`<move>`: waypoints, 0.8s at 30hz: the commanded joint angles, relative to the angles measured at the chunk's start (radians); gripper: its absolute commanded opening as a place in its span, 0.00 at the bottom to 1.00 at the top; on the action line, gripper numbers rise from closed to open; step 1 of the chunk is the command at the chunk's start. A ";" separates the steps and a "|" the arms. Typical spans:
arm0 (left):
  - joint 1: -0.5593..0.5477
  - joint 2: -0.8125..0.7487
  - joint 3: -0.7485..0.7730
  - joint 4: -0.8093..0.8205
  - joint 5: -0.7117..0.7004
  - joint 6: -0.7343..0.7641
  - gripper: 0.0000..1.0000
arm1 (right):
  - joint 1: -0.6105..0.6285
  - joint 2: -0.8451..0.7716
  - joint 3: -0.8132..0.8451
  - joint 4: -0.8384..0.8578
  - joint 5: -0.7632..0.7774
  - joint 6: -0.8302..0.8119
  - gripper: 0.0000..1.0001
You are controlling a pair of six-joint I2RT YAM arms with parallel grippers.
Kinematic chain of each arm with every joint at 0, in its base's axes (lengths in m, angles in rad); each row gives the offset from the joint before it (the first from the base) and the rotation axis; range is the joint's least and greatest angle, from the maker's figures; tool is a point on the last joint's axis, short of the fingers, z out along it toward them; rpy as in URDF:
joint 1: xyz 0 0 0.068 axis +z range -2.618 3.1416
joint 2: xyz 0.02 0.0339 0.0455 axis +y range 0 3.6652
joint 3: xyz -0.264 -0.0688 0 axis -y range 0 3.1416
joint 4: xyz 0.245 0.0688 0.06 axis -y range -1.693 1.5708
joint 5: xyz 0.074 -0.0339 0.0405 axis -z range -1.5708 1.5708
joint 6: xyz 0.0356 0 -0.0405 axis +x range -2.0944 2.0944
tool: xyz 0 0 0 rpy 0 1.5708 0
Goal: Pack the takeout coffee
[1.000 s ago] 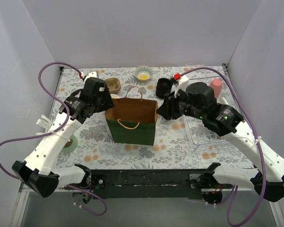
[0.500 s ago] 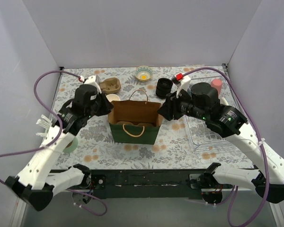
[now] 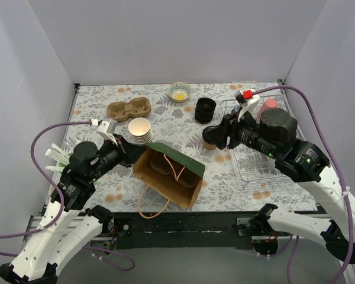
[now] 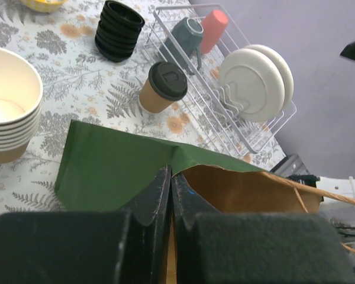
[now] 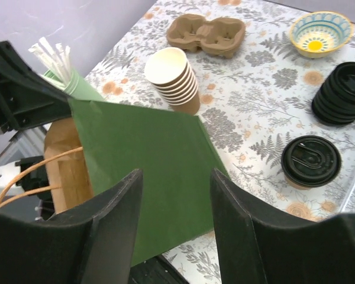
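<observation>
The takeout coffee (image 4: pixel 164 87), a brown paper cup with a black lid, stands on the floral table beside the wire rack. It also shows in the right wrist view (image 5: pixel 310 161); in the top view my right gripper mostly hides it. The paper bag (image 3: pixel 177 163), green outside and brown inside, is held up tilted near the table's front, mouth open. My left gripper (image 3: pixel 132 155) is shut on the bag's rim (image 4: pixel 183 171), one finger inside and one outside. My right gripper (image 3: pixel 212 137) is open and empty, above the table near the cup.
A stack of lidless paper cups (image 3: pixel 140 130) stands just behind the bag. A stack of black lids (image 3: pixel 205 109), a cardboard cup carrier (image 3: pixel 129 108) and a small bowl (image 3: pixel 179 92) sit farther back. The wire rack (image 3: pixel 254 163) with plates and mugs is at right. Straws (image 5: pixel 53 56) stand at left.
The bag stood upright with both grippers at its rim. My left arm has pulled back toward the near left and tilted the bag. My right gripper has drawn right, off the bag.
</observation>
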 commanded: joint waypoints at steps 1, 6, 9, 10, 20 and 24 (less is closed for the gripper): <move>0.003 -0.034 -0.026 0.034 0.041 0.035 0.00 | 0.001 0.008 0.008 -0.032 0.132 -0.023 0.57; 0.003 -0.039 -0.020 -0.009 0.038 0.058 0.00 | 0.001 0.069 0.026 -0.063 0.169 -0.043 0.57; 0.001 -0.042 -0.019 -0.030 0.039 0.057 0.00 | -0.002 0.112 0.046 -0.065 0.204 -0.056 0.57; 0.003 -0.043 -0.020 -0.033 0.041 0.054 0.00 | -0.017 0.126 0.055 -0.063 0.206 -0.069 0.58; 0.003 -0.105 -0.022 -0.090 0.070 0.040 0.00 | -0.278 0.439 0.058 -0.066 0.085 -0.190 0.83; 0.003 -0.132 -0.011 -0.139 0.076 0.032 0.00 | -0.325 0.548 0.090 -0.091 0.034 -0.261 0.90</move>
